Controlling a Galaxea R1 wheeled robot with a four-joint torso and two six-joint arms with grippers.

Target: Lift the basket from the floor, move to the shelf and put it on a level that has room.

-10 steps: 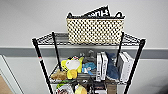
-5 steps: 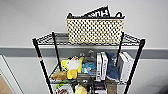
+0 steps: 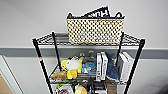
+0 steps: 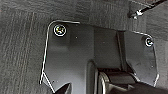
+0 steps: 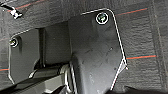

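Neither end effector's opening can be told; under both wrists lies floor (image 4: 22, 50) (dark carpet), while the basket (image 3: 95, 30) sits on the shelf's (image 3: 41, 62) top level (image 3: 57, 37)

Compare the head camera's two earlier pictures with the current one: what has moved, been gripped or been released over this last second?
Nothing has visibly changed. The basket sits on the top level of the shelf as before, and the toys and boxes on the tier below keep their places.
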